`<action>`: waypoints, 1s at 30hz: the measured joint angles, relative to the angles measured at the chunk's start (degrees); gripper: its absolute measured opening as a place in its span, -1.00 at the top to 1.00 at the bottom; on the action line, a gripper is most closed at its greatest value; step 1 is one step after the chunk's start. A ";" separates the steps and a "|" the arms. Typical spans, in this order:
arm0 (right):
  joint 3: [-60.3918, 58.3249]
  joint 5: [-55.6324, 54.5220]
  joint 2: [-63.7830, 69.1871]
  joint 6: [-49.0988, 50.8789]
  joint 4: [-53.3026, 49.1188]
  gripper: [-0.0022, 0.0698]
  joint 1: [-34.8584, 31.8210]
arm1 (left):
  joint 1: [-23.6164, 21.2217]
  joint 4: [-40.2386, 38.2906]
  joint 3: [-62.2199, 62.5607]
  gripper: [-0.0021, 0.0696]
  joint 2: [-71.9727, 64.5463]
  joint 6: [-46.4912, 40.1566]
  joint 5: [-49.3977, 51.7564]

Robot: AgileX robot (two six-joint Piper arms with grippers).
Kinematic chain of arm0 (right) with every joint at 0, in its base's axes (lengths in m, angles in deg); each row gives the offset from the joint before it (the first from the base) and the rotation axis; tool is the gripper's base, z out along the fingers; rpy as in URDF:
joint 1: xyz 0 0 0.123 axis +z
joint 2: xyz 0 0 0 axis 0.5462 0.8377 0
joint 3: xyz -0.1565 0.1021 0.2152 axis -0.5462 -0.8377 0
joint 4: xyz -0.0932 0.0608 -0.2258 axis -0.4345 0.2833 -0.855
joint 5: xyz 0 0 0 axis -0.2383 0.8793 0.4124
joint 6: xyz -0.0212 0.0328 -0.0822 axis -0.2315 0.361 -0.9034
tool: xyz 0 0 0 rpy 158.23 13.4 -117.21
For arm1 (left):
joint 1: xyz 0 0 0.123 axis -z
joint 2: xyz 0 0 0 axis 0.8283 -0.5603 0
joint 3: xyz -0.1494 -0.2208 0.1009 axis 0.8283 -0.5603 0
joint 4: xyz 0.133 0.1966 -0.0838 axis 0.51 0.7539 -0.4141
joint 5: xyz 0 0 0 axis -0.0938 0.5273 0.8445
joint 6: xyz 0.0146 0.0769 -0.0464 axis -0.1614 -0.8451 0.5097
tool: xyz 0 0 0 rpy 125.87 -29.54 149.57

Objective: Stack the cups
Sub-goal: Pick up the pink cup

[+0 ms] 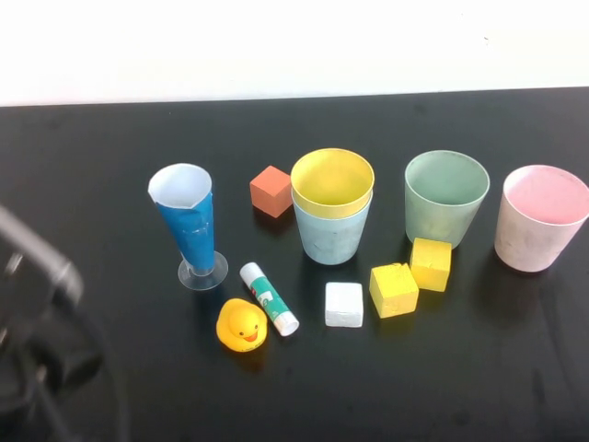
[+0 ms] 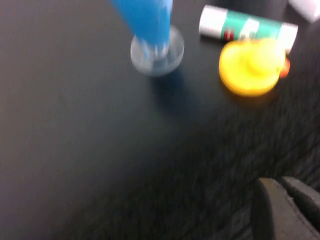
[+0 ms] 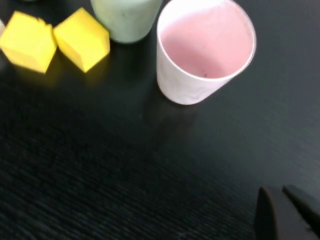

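A yellow cup (image 1: 332, 180) sits nested inside a light blue cup (image 1: 331, 236) at the table's middle. A green cup (image 1: 446, 195) stands to its right. A pink cup (image 1: 541, 216) stands at the far right and also shows in the right wrist view (image 3: 205, 50). My left gripper (image 2: 276, 179) is shut and empty above bare table, near the duck. My left arm (image 1: 37, 276) shows at the lower left. My right gripper (image 3: 273, 187) is shut and empty, a short way in front of the pink cup. It is out of the high view.
A tall blue glass on a clear foot (image 1: 189, 226), an orange cube (image 1: 271, 191), a glue stick (image 1: 269, 297), a yellow duck (image 1: 242, 325), a white cube (image 1: 343, 304) and two yellow cubes (image 1: 394, 289) (image 1: 431, 264) lie around the cups on the black table (image 1: 110, 166).
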 joint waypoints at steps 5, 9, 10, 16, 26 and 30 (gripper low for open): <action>10.92 9.31 11.59 -1.84 -0.11 0.92 0.55 | 0.00 0.00 -6.68 0.94 6.34 1.22 -0.93; 17.50 10.90 19.01 -1.98 -0.58 0.81 2.58 | 0.00 0.00 -9.39 0.94 9.12 1.29 -1.74; 19.70 10.90 21.87 -1.98 -0.60 0.73 3.32 | 0.00 0.14 -9.51 0.94 9.41 1.29 -1.88; 29.01 11.03 32.64 -1.98 -1.47 0.06 4.56 | 0.00 1.43 -9.62 0.94 9.41 1.34 -2.42; 32.97 10.79 47.00 -0.24 -2.57 -0.09 4.56 | 0.00 3.95 -9.62 0.94 9.41 1.43 -2.54; 32.97 10.69 48.39 -0.45 -1.67 0.59 4.56 | 0.00 4.91 -9.62 0.94 9.41 1.43 -2.54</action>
